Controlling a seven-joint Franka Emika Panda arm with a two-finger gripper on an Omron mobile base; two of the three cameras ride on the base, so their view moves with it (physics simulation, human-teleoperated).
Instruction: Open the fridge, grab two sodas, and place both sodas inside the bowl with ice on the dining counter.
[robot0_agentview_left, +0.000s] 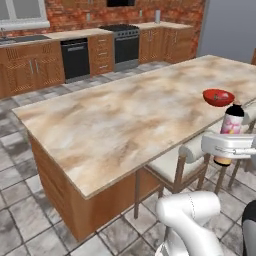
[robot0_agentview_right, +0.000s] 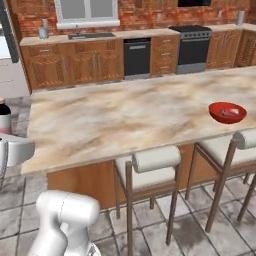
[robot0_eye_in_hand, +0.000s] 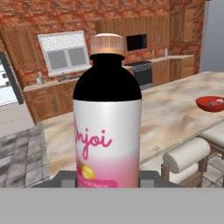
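My gripper (robot0_eye_in_hand: 107, 178) is shut on a soda (robot0_eye_in_hand: 107, 113), a pale pink-white bottle with a dark upper part and a tan cap, held upright. The same soda (robot0_agentview_left: 232, 120) stands up out of my gripper (robot0_agentview_left: 226, 150) beside the near right side of the dining counter (robot0_agentview_left: 125, 115). The glossy red bowl (robot0_agentview_left: 218, 97) sits on that counter well to the right of the bottle. From the right base, the soda (robot0_agentview_right: 4, 117) and gripper (robot0_agentview_right: 5, 142) are at the left edge, far from the bowl (robot0_agentview_right: 227, 112), which holds something pale. The bowl (robot0_eye_in_hand: 211, 103) lies to the right ahead.
Cream-cushioned stools (robot0_agentview_right: 150, 167) line the counter's near side, one (robot0_agentview_left: 175, 165) right beside my hand. Wall cabinets, a dishwasher (robot0_agentview_left: 75, 58) and a stove (robot0_agentview_left: 125, 42) run along the brick back wall. A pale appliance with a dark bar (robot0_agentview_right: 6, 35) stands at the left; I cannot tell what it is.
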